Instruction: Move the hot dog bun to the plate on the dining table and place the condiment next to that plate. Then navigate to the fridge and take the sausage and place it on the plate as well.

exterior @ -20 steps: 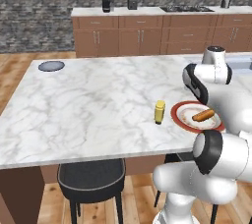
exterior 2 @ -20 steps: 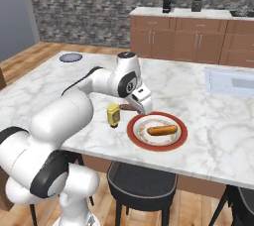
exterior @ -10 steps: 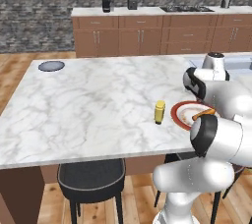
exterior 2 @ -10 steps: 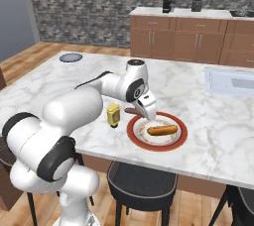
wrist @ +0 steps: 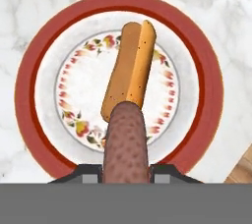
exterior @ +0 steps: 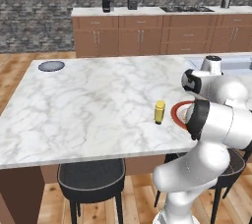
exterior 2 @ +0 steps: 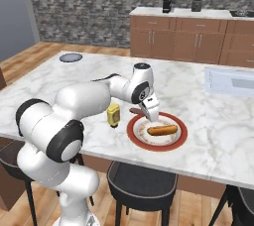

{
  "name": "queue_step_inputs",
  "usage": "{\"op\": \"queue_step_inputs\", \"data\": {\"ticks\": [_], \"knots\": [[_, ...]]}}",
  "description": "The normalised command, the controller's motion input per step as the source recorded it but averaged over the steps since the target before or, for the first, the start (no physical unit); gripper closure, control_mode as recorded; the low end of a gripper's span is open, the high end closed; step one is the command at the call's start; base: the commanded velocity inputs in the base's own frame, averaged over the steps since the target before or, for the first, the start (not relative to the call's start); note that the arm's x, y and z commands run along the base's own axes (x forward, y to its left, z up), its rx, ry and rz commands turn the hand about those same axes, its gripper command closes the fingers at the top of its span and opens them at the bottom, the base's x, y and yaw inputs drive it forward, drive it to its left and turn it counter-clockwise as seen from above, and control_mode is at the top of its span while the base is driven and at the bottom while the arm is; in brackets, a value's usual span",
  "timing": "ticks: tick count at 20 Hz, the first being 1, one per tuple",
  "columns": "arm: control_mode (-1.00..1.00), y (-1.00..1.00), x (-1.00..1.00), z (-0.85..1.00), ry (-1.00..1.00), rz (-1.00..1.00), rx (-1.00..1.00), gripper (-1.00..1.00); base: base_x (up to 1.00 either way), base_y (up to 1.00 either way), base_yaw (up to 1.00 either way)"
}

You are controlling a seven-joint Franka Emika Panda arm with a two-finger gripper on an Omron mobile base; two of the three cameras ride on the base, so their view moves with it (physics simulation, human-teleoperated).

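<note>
Red-rimmed plate w/ floral ring, tan bun, brown sausage, yellow condiment.

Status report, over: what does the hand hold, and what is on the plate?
Hand shut on sausage, above plate. Bun on plate. Condiment beside it. Nothing in the way.

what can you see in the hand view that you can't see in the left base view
The hand view has the hot dog bun lying on the plate's flowered centre, and the sausage held between the gripper fingertips above it. The left base view has the yellow condiment bottle standing beside the plate, the marble table and a stool. Both share the red-rimmed plate.
</note>
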Motion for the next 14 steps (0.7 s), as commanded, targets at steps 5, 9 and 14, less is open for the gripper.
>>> {"op": "queue_step_inputs", "data": {"ticks": [5,9,14], "knots": [[-1.0,-0.05,0.25,-0.23,0.0,-0.07,0.0,1.0,0.0,0.0,0.0],[-1.0,-0.02,0.23,-0.27,0.0,-0.09,0.0,1.0,0.0,0.0,0.0],[-1.0,-0.03,0.25,-0.33,0.0,-0.06,0.0,1.0,0.0,0.0,0.0]]}}
